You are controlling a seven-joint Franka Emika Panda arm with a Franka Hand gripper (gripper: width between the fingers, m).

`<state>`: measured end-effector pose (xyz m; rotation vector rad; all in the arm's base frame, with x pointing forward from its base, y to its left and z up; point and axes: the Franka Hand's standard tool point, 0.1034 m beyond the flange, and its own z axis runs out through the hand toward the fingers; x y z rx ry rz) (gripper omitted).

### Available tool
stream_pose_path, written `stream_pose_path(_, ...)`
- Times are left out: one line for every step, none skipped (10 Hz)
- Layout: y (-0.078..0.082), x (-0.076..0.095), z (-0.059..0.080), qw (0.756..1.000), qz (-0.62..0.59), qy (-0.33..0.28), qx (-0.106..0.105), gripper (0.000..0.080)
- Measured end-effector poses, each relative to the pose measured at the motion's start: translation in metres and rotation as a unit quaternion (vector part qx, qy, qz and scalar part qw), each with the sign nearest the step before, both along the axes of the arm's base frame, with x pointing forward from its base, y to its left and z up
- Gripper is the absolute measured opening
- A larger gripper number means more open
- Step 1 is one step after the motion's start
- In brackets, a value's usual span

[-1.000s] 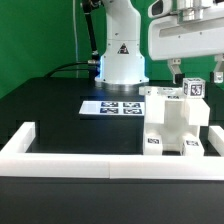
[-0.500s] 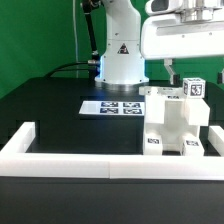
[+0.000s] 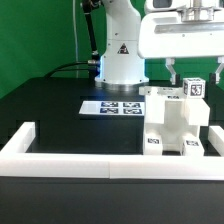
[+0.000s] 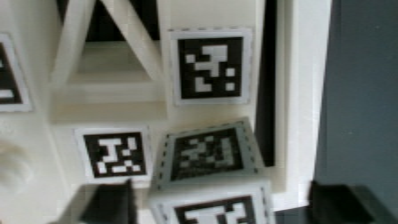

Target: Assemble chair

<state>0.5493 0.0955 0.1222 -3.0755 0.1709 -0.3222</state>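
The chair (image 3: pixel 172 125) stands as a white blocky cluster of joined parts with square tags at the exterior view's right, behind the front wall. A small tagged block (image 3: pixel 194 88) sticks up from its top. My gripper (image 3: pixel 192 74) hangs straight above this block, one dark finger on each side of it. In the wrist view the fingers (image 4: pixel 107 207) flank a tagged white piece (image 4: pixel 222 210), with a gap left on one side, so the gripper (image 4: pixel 228 206) is open. Diagonal braces of the back panel (image 4: pixel 80 45) show beyond it.
The marker board (image 3: pixel 114 106) lies flat on the black table in front of the robot base (image 3: pixel 120 62). A long low white barrier wall (image 3: pixel 95 162) runs along the front and up the exterior view's left side. A green backdrop is behind.
My gripper has stayed over the small tagged block. The chair parts have not moved.
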Motion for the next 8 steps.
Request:
stream_pose_path(0.0,0.0,0.0,1.0,0.0,0.0,0.0,0.0285)
stream_pose_path(0.0,0.0,0.0,1.0,-0.002,0.0,0.001,0.0285)
stream_pose_path(0.0,0.0,0.0,1.0,-0.011,0.0,0.003,0.0285)
stream_pose_path(0.0,0.0,0.0,1.0,-0.016,0.001,0.004,0.0285)
stream_pose_path(0.0,0.0,0.0,1.0,-0.029,0.001,0.006,0.0285)
stream_pose_path(0.0002,-0.0001,0.0,0.998,-0.066,0.002,0.015,0.0285)
stream_pose_path(0.0002,-0.0001,-0.0001,0.995,-0.099,0.003,0.023,0.0285)
stream_pose_path(0.0003,-0.0001,0.0,0.993,-0.115,0.004,0.026,0.0287)
